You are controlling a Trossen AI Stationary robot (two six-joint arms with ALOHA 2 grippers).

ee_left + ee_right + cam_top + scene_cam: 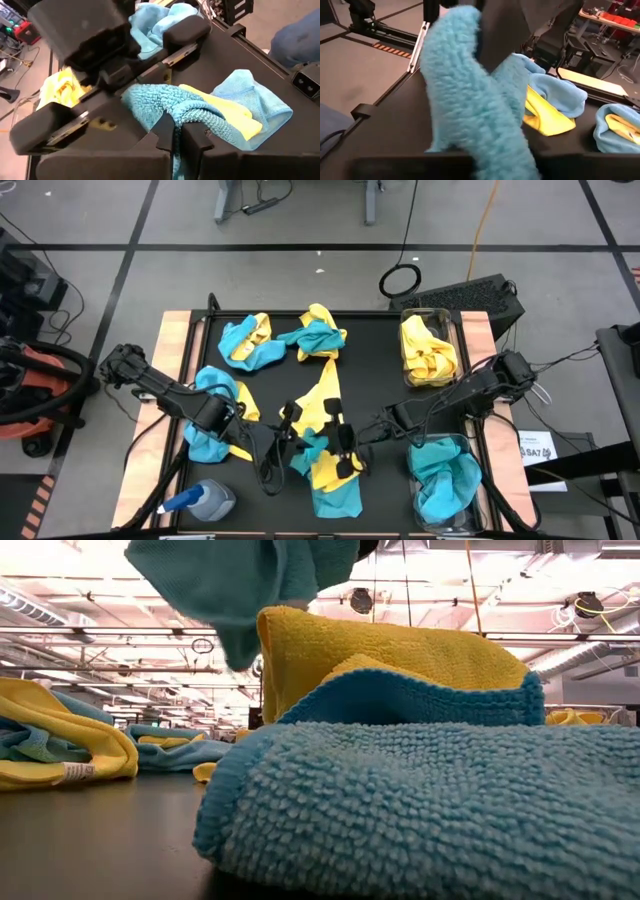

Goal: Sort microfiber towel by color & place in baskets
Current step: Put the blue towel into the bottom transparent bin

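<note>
My left gripper (303,442) is shut on a teal towel (150,97), held above the table's near middle. The towel hangs in the low view as teal cloth (240,590) above the pile. My right gripper (112,82) faces it with its fingers nearly shut on either side of the hanging towel (470,100); I cannot tell whether they touch it. Below lie a yellow and a teal towel (335,480). A clear basket (432,312) at the far right holds yellow towels. The near-right basket (486,490) holds teal ones. My left gripper pinches a bunched fold of the teal towel (174,116) between its two fingers, which slant downward from the table's left. Several layers are gathered there. The towel hangs from the fingers, lifted above the pile.
Mixed yellow and teal towels lie in heaps at the far left (245,340), far middle (315,335) and left (215,410). A blue-capped spray bottle (200,502) lies at the near left corner. Wooden strips edge the black table top on both sides.
</note>
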